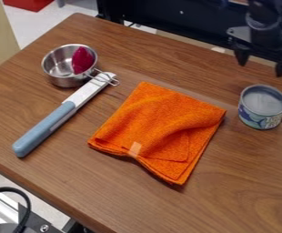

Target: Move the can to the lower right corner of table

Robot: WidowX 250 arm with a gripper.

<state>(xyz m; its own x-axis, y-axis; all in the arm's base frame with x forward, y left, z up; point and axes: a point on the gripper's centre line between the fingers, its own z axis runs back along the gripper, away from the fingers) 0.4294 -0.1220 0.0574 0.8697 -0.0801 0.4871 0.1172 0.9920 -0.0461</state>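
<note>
The gripper (262,67) hangs at the upper right of the camera view, over the table's far edge, with its two fingers spread apart and nothing between them. Just below it in the view, the can (263,107) stands upright on the wooden table (240,182) near the right side. It has a grey top with a small tab at its right and a blue and white printed label. The gripper and the can are apart.
An orange cloth (158,129) lies folded mid-table, left of the can. Farther left, a knife-like tool with a blue handle (43,129) lies diagonally, its blade end beside a metal cup (59,68) holding a dark pink object (83,60).
</note>
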